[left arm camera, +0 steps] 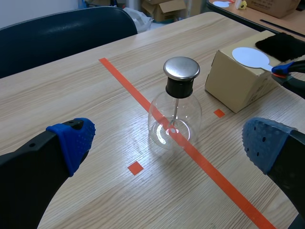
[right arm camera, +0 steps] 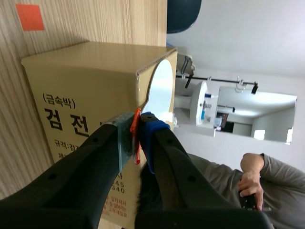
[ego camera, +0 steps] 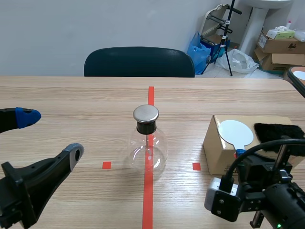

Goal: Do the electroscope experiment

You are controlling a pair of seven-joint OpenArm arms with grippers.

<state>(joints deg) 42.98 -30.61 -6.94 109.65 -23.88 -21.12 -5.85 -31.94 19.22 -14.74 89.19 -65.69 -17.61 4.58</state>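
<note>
Left gripper [ego camera: 50,135], lower left, jaws apart; electroscope flask [ego camera: 148,143] at centre; right gripper [right arm camera: 138,136], lower right, clamped on orange handle [right arm camera: 137,125] of white disc [ego camera: 235,132] atop cardboard box [ego camera: 217,148].

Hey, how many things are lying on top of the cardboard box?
2. A white round paddle lies on the box, nearer the flask, its handle pinched in the right claw; a black furry pad lies beside it, farther from the flask. The right arm may hide more.
</note>
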